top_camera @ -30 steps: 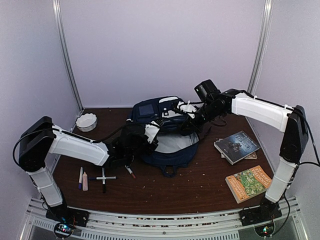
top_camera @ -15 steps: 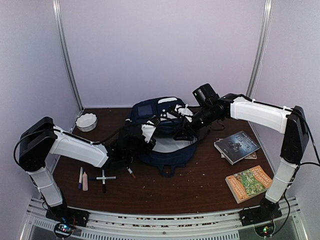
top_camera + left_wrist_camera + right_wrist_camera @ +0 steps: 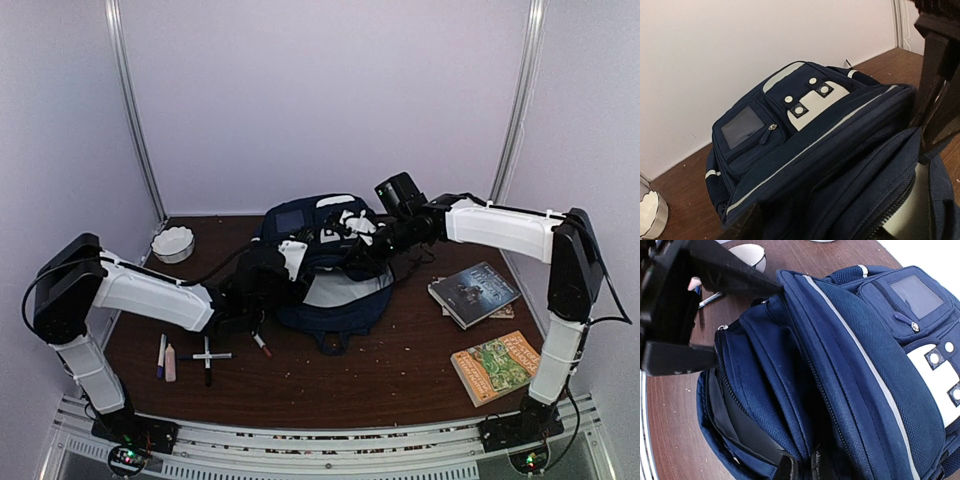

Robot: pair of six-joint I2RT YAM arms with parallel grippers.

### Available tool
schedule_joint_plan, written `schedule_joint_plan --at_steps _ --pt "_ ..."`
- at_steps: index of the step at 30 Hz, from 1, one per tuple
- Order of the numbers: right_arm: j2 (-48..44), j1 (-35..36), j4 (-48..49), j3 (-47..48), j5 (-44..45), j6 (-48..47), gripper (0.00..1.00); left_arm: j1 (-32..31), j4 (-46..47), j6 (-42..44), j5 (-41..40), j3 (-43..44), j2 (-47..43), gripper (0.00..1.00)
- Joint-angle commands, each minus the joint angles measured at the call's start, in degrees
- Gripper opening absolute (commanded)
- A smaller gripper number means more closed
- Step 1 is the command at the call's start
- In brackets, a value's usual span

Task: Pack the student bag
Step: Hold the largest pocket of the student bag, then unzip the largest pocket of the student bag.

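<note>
Desk [image 3: 400, 385]: student bag [image 3: 345, 312] lies centre-far, front pocket up, long axis near-far, mouth and handle toward near edge. Right tool [image 3: 805, 467] pinched together on mouth's fabric, likely lifting flap. Left tool [image 3: 747, 322] fingers apart at mouth's left rim, likely spreading it. Books [image 3: 475, 290] right, unpacked, probably next in.

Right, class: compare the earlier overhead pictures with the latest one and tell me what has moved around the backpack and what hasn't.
The right gripper has swung left, further over the student bag, and is shut on its fabric. The left gripper has edged slightly left and stands open at the bag's rim. The bag itself, the dark book, the green book, the pens and the white bowl stayed put.
</note>
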Motion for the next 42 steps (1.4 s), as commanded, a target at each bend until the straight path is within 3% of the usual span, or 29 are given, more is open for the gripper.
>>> schedule_joint_plan --at_steps 1,3,6,11,15,20,25,33,42 --pt "-2.6 -0.4 2.8 -1.9 1.0 0.4 0.02 1.3 -9.4 -10.8 2.9 3.4 -8.5 0.67" --pt "-3.2 -0.5 3.0 -2.6 1.1 0.7 0.02 1.9 -17.0 -13.9 9.0 3.2 -12.5 0.74" --pt "-3.9 -0.5 4.3 -3.8 -0.3 2.0 0.02 2.2 -23.0 -14.0 19.2 -0.2 -18.6 0.70" --pt "-4.4 -0.6 4.2 -4.2 -1.1 1.9 0.02 6.3 -27.4 -14.6 30.6 -7.5 -24.8 0.46" --pt "-5.4 -0.9 5.0 -6.3 -0.9 1.2 0.02 11.4 -32.6 -13.0 42.5 -5.7 -21.1 0.41" --pt "-6.0 -2.0 5.6 -7.7 -2.5 1.7 0.03 12.3 -37.0 -8.1 43.1 -3.9 -16.2 0.54" --pt "-6.3 -3.2 5.3 -8.9 -4.9 1.3 0.03 13.6 -36.6 -7.9 46.6 -1.3 -11.2 0.51" --pt "-6.8 -4.4 5.6 -9.5 -6.6 2.1 0.04 13.7 -35.0 -7.1 46.8 2.1 -5.3 0.38" --pt "-6.1 -4.7 5.7 -9.5 -7.1 2.3 0.04 13.8 -35.8 -5.6 43.3 2.6 -6.1 0.04"
